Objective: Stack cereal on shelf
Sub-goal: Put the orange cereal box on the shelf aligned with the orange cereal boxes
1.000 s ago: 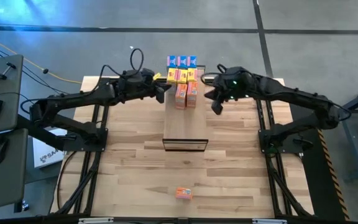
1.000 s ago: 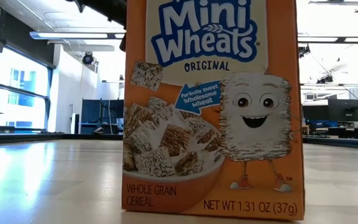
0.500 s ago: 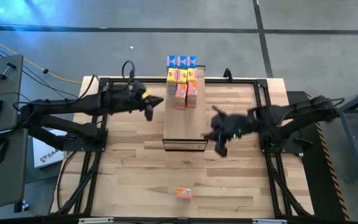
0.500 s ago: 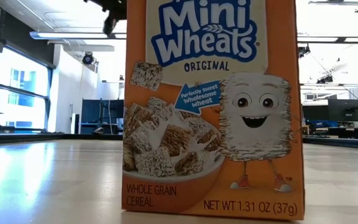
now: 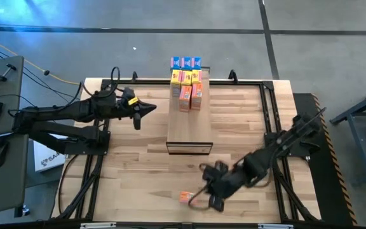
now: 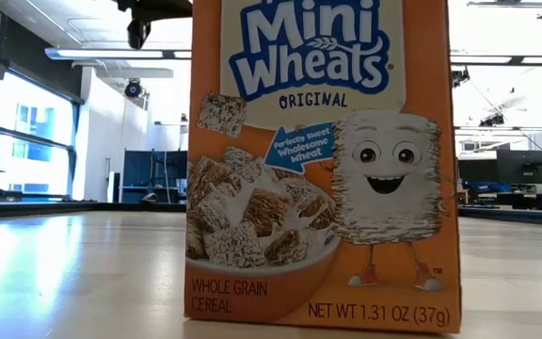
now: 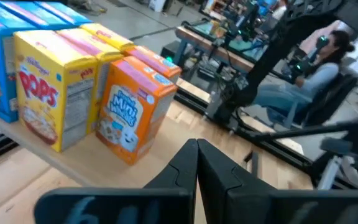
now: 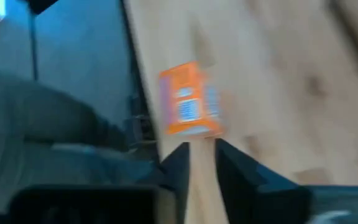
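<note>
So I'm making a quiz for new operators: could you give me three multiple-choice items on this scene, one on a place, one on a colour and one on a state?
1. Where is the lone orange cardboard cereal box?
A. on the long light-wood shelf
B. on the slatted tabletop near its front edge
C. on the floor

2. Which colour are the boxes at the shelf's far end?
A. blue
B. green
C. white

3. How do the left hand's fingers stand?
A. spread wide
B. shut on a box
C. shut, holding nothing

Answers:
1 B: the high view shows it on the tabletop, with the right hand beside it.
2 A: the blue boxes stand behind the yellow and orange ones.
3 C: the left wrist view shows both fingers pressed together with nothing between.
</note>
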